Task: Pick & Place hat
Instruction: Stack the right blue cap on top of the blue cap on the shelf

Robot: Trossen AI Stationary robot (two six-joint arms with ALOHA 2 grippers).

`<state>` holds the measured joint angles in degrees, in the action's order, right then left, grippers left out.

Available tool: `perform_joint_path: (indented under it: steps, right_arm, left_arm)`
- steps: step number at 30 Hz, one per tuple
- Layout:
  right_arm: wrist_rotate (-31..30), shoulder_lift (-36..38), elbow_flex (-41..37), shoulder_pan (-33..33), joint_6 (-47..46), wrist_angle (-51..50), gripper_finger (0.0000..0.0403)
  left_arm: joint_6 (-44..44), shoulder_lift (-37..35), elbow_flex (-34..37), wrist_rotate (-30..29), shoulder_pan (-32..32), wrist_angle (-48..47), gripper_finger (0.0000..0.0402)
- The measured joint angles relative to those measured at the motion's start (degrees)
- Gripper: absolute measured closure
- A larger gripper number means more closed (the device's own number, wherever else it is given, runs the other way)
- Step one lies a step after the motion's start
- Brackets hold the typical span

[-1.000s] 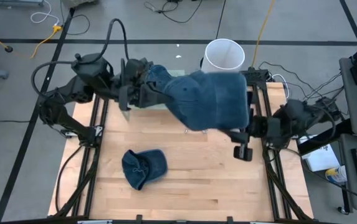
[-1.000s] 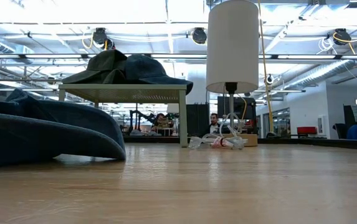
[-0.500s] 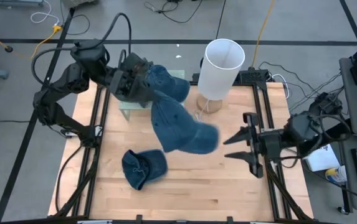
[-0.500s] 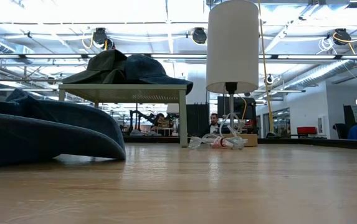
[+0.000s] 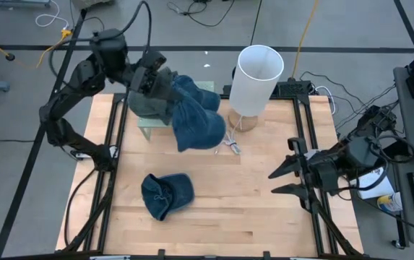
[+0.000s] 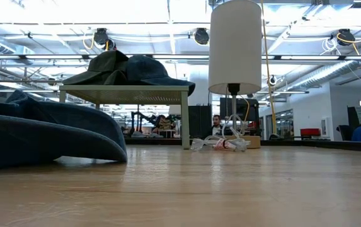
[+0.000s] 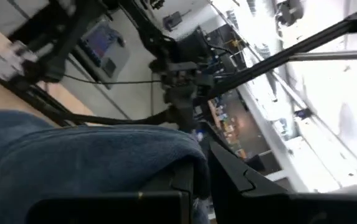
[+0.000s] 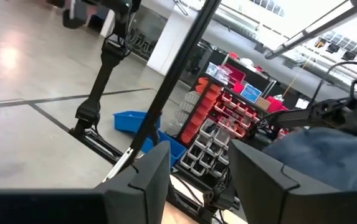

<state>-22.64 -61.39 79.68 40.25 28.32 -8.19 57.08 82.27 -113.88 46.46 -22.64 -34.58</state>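
Left gripper (image 5: 165, 88) at eleven o'clock clamped on a blue hat (image 5: 196, 123) hanging over the small stand (image 5: 149, 127), second hat (image 5: 167, 193) lying flat at seven o'clock, right gripper (image 5: 282, 182) at four o'clock with fingers spread, lamp (image 5: 256, 79) at one o'clock.
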Motion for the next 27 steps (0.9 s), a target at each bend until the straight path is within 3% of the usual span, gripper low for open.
perform_joint_path:
  steps: [6, 9, 22, 27]
  right_arm:
    - [-0.1, 0.0, 0.0, 0.0, 0.4, 0.0, 0.0248]
    - [-0.1, 0.0, 0.0, 0.0, 1.4, 0.0, 0.025]
    - [-3.1, 0.0, 0.0, 0.0, 3.0, 0.2, 0.0255]
    - [-3.1, 0.0, 0.0, 0.0, 10.4, 0.2, 0.0256]
  left_arm:
    - [-10.7, 1.4, -0.1, 5.1, -6.5, -0.6, 0.0377]
    - [-21.0, 2.2, 0.0, 7.3, -9.7, -1.1, 0.0377]
    - [-61.6, 5.0, 0.0, 6.8, -16.4, -1.7, 0.0377]
    - [-77.6, 5.7, 0.0, 1.8, -18.0, -3.2, 0.0377]
